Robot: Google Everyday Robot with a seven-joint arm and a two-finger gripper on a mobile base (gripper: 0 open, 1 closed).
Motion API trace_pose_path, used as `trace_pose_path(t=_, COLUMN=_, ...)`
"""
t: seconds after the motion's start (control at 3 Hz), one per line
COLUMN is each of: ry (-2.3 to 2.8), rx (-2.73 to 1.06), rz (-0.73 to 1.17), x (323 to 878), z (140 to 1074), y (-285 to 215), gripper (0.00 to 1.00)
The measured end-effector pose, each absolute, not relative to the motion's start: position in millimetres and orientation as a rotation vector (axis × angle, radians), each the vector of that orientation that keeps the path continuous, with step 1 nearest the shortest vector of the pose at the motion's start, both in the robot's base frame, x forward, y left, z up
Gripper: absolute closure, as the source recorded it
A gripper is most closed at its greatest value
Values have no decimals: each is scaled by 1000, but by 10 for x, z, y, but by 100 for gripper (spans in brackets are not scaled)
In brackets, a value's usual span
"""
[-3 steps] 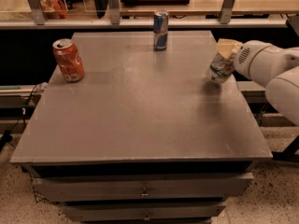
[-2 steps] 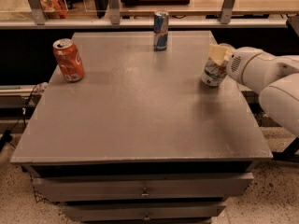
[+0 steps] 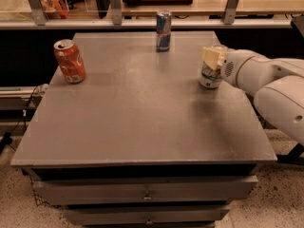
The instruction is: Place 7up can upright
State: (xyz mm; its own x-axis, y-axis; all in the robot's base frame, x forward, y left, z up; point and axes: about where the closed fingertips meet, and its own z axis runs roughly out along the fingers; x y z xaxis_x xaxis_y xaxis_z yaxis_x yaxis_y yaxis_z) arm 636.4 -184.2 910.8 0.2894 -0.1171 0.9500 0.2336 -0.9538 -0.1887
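Note:
The 7up can is silvery-white with green lettering. It stands upright near the right side of the grey table, its base close to or on the surface. My gripper comes in from the right on a white arm and is shut on the can's upper part, with a pale yellow finger over its top. The can's far side is hidden by the gripper.
An orange-red soda can stands at the table's left. A slim blue-and-silver can stands at the back centre. A railing and shelf run behind the table. Drawers sit below the front edge.
My gripper has carried the 7up can leftward, further in over the table, and the can has gone from tilted to upright.

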Motion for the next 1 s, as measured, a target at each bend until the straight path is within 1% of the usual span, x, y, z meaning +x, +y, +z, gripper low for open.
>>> trace_pose_path(t=0.33, ry=-106, rx=-2271, rz=-1711, x=6364, z=9131, y=-1840, gripper=88)
trace_pose_path(t=1.0, ry=-125, rx=-2282, rz=-1706, x=6370, z=9109, y=-1810, gripper=41)
